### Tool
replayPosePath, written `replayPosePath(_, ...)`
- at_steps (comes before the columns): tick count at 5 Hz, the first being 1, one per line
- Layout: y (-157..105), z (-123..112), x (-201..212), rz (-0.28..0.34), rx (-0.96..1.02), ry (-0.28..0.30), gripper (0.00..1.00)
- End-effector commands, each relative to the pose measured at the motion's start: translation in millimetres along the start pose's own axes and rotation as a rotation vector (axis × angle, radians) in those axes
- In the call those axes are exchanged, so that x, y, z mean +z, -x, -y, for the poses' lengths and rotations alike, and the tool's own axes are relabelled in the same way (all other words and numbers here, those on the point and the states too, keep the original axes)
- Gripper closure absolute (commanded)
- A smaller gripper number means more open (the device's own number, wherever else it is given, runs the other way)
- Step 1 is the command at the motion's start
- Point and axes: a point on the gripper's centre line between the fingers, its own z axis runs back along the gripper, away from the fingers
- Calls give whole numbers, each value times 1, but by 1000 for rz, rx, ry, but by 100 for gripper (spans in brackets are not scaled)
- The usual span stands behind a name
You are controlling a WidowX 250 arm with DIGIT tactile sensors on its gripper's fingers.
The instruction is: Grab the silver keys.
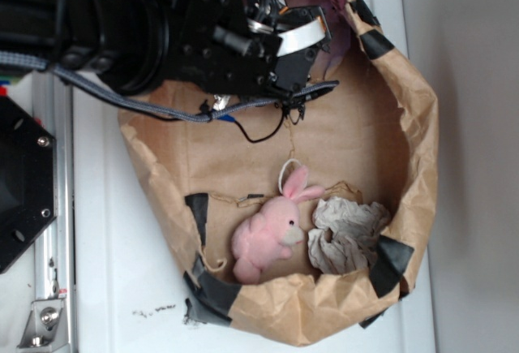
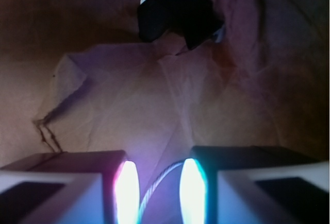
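The gripper (image 2: 160, 193) sits at the top of the paper bag (image 1: 405, 109), its jaws nearly closed around a thin wire ring (image 2: 154, 185), apparently belonging to the silver keys; the keys themselves are not visible. The pink toy (image 1: 272, 231) lies well apart.

No readable text, label, brand, number or sign shows in either view.

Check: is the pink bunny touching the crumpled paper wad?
Touching. Exterior view: pink bunny's head presses against the crumpled paper wad, no gap between them.
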Motion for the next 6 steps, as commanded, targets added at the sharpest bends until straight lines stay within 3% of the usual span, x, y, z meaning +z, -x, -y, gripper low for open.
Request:
replayPosePath(1,13,-27,-1,-75,8,-25,100)
replayPosePath(3,7,-27,14,-86,18,14,100)
replayPosePath(5,5,-11,39,-97,-1,92,100)
replayPosePath(6,14,-2,70,-111,-65,197,100)
